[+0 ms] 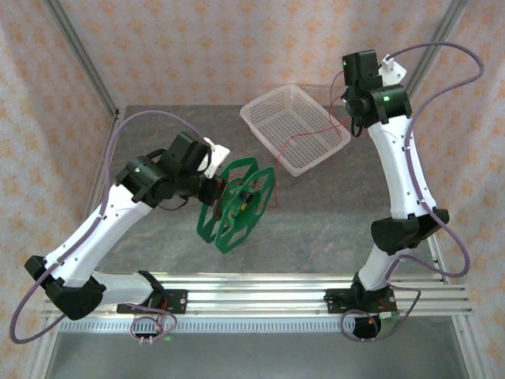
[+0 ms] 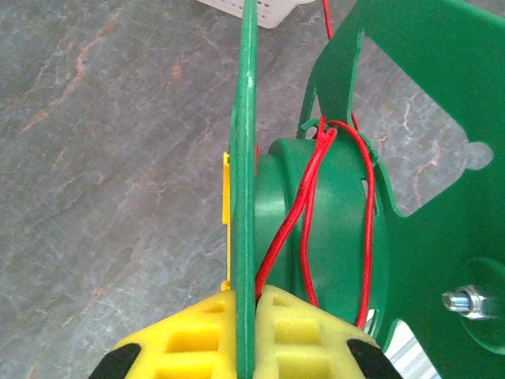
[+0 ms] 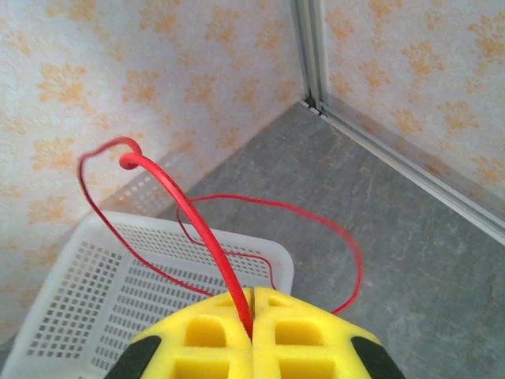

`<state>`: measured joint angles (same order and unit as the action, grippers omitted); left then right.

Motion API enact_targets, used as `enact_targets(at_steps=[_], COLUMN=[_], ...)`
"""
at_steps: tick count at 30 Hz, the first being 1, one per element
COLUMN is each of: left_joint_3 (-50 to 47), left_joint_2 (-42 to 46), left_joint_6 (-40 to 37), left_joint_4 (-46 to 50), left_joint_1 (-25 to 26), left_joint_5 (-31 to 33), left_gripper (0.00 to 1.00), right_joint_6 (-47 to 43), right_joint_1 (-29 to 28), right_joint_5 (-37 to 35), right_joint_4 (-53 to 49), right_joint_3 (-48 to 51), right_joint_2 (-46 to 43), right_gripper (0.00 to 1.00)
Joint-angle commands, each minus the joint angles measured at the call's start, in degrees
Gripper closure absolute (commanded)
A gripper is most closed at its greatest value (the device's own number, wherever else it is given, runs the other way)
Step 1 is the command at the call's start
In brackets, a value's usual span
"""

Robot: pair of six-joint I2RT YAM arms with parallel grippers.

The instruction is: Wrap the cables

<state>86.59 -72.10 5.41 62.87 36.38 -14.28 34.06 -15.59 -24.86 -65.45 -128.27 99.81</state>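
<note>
Red cable pinched tight in our right gripper, white basket just below-left of it. Our left gripper clamps the green reel by one flange. We think the cable loops its hub.

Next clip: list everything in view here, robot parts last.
red cable: one, red, a few turns on the reel hub, trailing across the basket
cable reel: one, green, mid-table, held by a flange
basket: one, white, far centre of table
table: one, grey marbled
arm cords: two, grey-purple, along the arms
left gripper: one, yellow-padded jaws shut on the reel flange
right gripper: one, yellow-padded jaws shut on the red cable, above the basket
</note>
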Motion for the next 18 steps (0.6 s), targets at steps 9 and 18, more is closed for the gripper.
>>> enact_targets(at_steps=[9, 18], left_joint_3=[-2.97, -5.26], left_joint_2=[2.15, 2.05], left_joint_6=[-4.96, -8.69], left_joint_4=[-1.08, -0.91], left_joint_1=[4.52, 11.24], left_joint_5=[8.59, 18.12], left_gripper=[1.00, 1.00], right_joint_6=[2.07, 4.21], right_joint_1=[0.74, 0.74], right_joint_5=[-6.60, -6.73], right_joint_4=[7.97, 16.31], right_joint_3=[-3.63, -4.31], right_joint_2=[-4.53, -10.16], right_gripper=[1.00, 1.00])
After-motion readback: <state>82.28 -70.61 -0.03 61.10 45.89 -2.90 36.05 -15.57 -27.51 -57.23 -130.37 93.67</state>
